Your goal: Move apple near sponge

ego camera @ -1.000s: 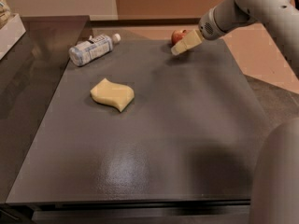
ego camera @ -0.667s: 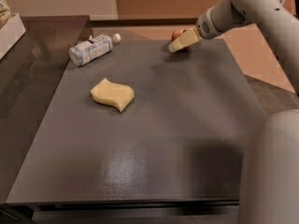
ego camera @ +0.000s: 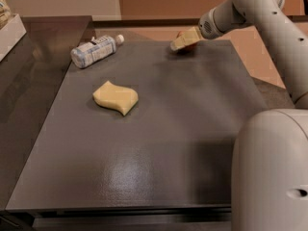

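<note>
As far as can be seen, reaching with gripper (ego camera: 185, 39) to a spot far beyond sponge (ego camera: 115, 97) and to its right, well apart from it, low over table (ego camera: 159, 177). Cannot tell whether spread, pressed together or pinching anything. Covers most of apple (ego camera: 191, 45), leaving only slivers of red at its edges. Puts apple right at gripper, touching or just behind it, so likewise far off to the right of sponge. Looks like the pick-up stage: reached apple at best, not yet carried it any nearer sponge. Leaves, by this judgement, nearly everything: secure apple, lift, bring across toward sponge, set down just beside it. Beyond sponge and slightly left, on its side, bottle (ego camera: 95, 50) with white cap and pale printed label. Cannot read the writing on it. No legible brand anywhere.
</note>
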